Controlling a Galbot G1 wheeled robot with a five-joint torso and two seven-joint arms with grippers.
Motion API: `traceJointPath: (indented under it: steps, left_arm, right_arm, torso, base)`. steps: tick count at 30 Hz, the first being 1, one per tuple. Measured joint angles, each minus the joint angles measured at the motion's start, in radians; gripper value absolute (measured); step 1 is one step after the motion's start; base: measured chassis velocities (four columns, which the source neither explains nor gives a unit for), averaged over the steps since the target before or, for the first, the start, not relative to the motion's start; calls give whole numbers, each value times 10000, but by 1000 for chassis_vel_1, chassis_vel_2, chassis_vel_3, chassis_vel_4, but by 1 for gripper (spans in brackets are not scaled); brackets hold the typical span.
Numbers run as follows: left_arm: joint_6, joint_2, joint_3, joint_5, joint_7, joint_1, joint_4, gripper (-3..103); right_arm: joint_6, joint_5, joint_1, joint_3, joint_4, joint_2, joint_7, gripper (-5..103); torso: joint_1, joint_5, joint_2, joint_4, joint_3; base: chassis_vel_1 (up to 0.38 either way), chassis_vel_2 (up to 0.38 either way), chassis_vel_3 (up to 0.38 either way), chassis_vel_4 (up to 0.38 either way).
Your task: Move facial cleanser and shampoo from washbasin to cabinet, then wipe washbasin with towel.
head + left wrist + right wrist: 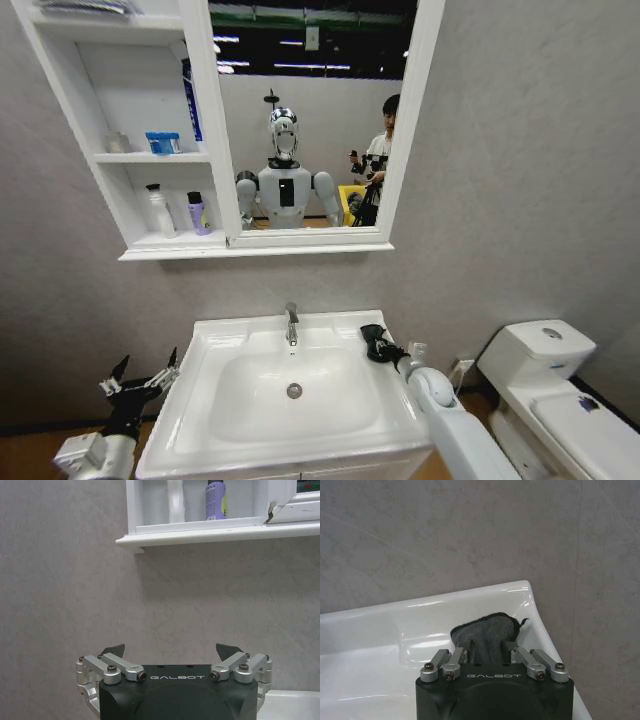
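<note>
The black towel [374, 335] [487, 627] lies bunched on the back right corner of the white washbasin [185, 400] [370, 630]. My right gripper [378, 348] [486, 649] is down on it, its fingers opening around the cloth. On the lowest shelf of the cabinet [130, 90] [200, 532] stand the white shampoo bottle [158, 210] [175, 500] and the purple facial cleanser [197, 213] [215, 500] with its dark cap. My left gripper [148, 362] [170, 650] hangs open and empty beside the basin's left edge, facing the wall below the cabinet.
A chrome tap [291, 322] stands at the basin's back centre, above the oval bowl and drain [294, 390]. The mirror [310, 120] joins the cabinet's right side. A white toilet [545, 370] stands to the right. Blue items [163, 142] sit on the middle shelf.
</note>
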Motion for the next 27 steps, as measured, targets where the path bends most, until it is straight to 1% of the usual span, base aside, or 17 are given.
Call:
traceJointPath:
  steps: [1, 3, 4, 6, 7, 8, 9, 10, 13, 14, 17, 18, 21, 22, 25, 26, 27]
  left_arm:
    - [0, 0, 0, 0, 0, 0, 0, 100]
    - [0, 0, 0, 0, 0, 0, 0, 100]
    - [0, 0, 0, 0, 0, 0, 0, 100]
    - [0, 0, 1, 0, 1, 0, 0, 100]
    - [0, 0, 1, 0, 1, 0, 0, 100]
    - [0, 0, 0, -1, -1, 0, 0, 100]
    - [0, 0, 0, 0, -1, -1, 0, 100]
    - [0, 0, 0, 0, -1, -1, 0, 100]
    - [0, 0, 0, 0, 3, -1, 0, 100]
    - [0, 0, 0, 0, 3, -1, 0, 100]
    - [0, 0, 1, 0, 1, -1, 0, 100]
    - [0, 0, 1, 0, 1, -1, 0, 100]
    - [0, 0, 1, 0, -1, -1, 1, 100]
    - [0, 0, 1, 0, -1, -1, 1, 100]
    - [0, 0, 0, 0, 0, -1, 0, 100]
    - [0, 0, 0, 0, 0, -1, 0, 100]
    - [0, 0, 1, -1, 1, -1, 1, 100]
  right_arm:
    - [107, -83, -17, 1, 16, 12, -6, 37]
    - [335, -558, -177, 89, 219, -71, -8, 47]
    - [335, -558, -177, 89, 219, -71, -8, 47]
    - [650, -1454, -516, 352, 691, -337, -25, 58]
    - [650, -1454, -516, 352, 691, -337, -25, 58]
    - [729, -1813, -794, 552, 1197, -487, 3, 63]
    - [737, -1901, -1113, 749, 1837, -611, 132, 69]
    - [737, -1901, -1113, 749, 1837, -611, 132, 69]
    - [488, -1865, -2490, 1452, 4175, -756, 637, 85]
    - [488, -1865, -2490, 1452, 4175, -756, 637, 85]
    - [254, -2393, -4511, 2052, 6686, -386, 1346, 99]
    - [254, -2393, -4511, 2052, 6686, -386, 1346, 99]
    - [0, -3018, -6102, 2245, 8703, 220, 1771, 100]
    - [0, -3018, -6102, 2245, 8703, 220, 1771, 100]
    - [-1070, -3304, -7577, 2253, 10630, 629, 2044, 100]
    - [-1070, -3304, -7577, 2253, 10630, 629, 2044, 100]
    - [-1341, -3306, -7853, 2227, 10904, 688, 2175, 100]
  torso:
    - [0, 0, 0, 1, 0]
    - [0, 2, 0, 1, 1]
    - [0, 2, 0, 1, 1]
    - [0, -1, 0, -1, 0]
    - [0, -1, 0, -1, 0]
    - [0, 2, 0, -4, 0]
    - [1, 0, 0, -2, 0]
    - [1, 0, 0, -2, 0]
    - [0, -6, 2, 1, -2]
    - [0, -6, 2, 1, -2]
    - [-2, 0, 2, -4, -2]
    - [-2, 0, 2, -4, -2]
    - [-2, -3, 3, -2, -3]
    - [-2, -3, 3, -2, -3]
    - [-2, -6, 3, -5, -3]
    - [-2, -6, 3, -5, -3]
    - [-3, -6, 3, -5, -3]
  base:
    - [0, 0, 0, 0]
    - [0, 0, 0, 0]
    - [0, 0, 0, 0]
    - [0, 0, 0, 0]
    - [0, 0, 0, 0]
    - [0, 0, 0, 0]
    - [0, 0, 0, 0]
    - [0, 0, 0, 0]
    - [0, 0, 0, 0]
    - [0, 0, 0, 0]
    - [0, 0, 0, 0]
    - [0, 0, 0, 0]
    - [0, 0, 0, 0]
    - [0, 0, 0, 0]
    - [0, 0, 0, 0]
    - [0, 0, 0, 0]
    - [0, 0, 0, 0]
